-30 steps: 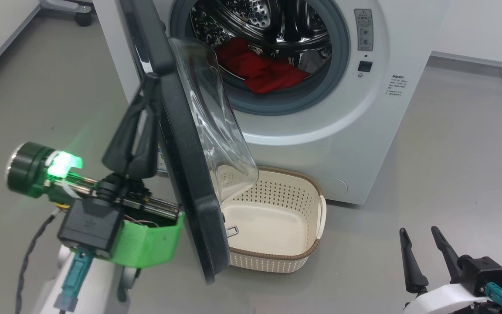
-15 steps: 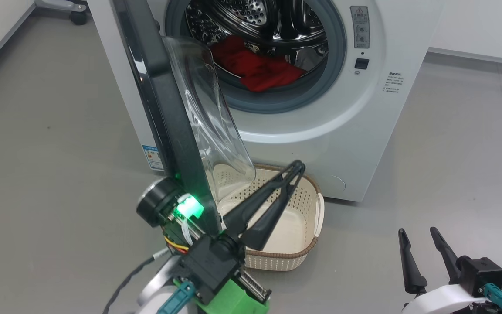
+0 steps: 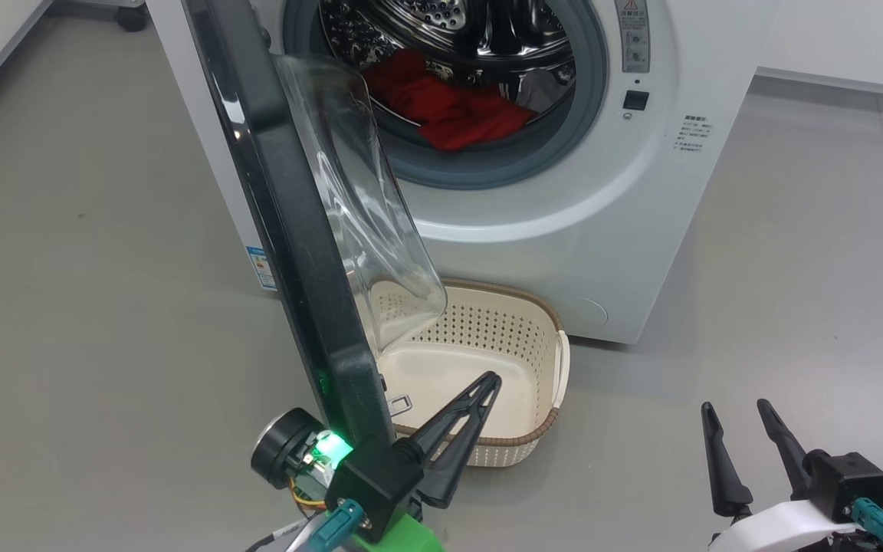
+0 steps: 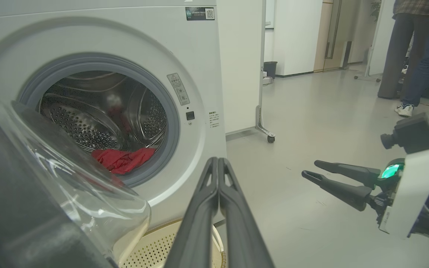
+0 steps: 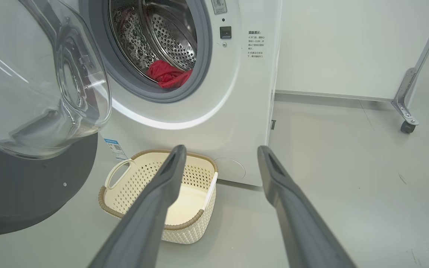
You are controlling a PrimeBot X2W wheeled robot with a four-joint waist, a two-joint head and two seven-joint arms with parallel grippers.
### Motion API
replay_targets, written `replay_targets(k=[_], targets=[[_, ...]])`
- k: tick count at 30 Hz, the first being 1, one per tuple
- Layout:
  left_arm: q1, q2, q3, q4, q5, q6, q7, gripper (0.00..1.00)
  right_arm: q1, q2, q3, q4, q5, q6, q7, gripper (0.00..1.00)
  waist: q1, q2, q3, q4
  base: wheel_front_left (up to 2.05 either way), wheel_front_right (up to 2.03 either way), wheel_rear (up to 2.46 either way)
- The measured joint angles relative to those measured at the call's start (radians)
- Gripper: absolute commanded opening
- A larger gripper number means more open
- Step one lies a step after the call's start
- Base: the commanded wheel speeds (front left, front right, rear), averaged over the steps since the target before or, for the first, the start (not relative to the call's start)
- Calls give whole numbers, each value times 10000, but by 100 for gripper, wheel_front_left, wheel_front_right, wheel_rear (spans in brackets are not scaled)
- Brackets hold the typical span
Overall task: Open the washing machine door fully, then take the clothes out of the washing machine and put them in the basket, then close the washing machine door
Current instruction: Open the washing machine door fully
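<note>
The washing machine door (image 3: 296, 230) stands swung out from the washing machine (image 3: 641, 230), edge-on in the head view. Its clear glass bowl window (image 3: 365, 199) bulges to the right, toward the drum opening. The bowl's lower end hangs above the left part of the basket (image 3: 487, 330).

The clothes (image 3: 457, 115) lie as a red heap low in the steel drum (image 3: 449, 23), just behind the grey rubber ring (image 3: 487, 169). A grey patch shows to their right, but glare on the steel makes it hard to say whether it is fabric or a reflection.

The basket sits on the grey floor (image 3: 104, 268), right against the machine's front, below the opening. No clothes are in it.

The left pincer (image 3: 490, 381) is clenched with nothing in it, its two dark fingers pressed together along their length. It sits low, just right of the door's bottom edge, with its tips past the basket's near rim, over its inside, in the head view. Its body is close beside the door's edge; whether it touches cannot be told. A green light glows at its wrist.

The right pincer (image 3: 736, 406) is released, fingers spread wide and grasping nothing. It is well apart from the machine, at the lower right over bare floor.

In the left wrist view, two people's legs (image 4: 404, 56) stand far across the room.
</note>
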Motion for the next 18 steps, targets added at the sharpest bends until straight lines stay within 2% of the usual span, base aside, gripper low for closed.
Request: replay_targets(k=[12,18], targets=[[531,75,683,863,111,780,217,0,-1,0,-86,0,-31,81,0,100,0,0,157,-94,0,0,0],[541,79,846,1156,125,888,222,0,-1,10,-134,0,-33,105,0,100,0,0,194,-128,0,0,0]])
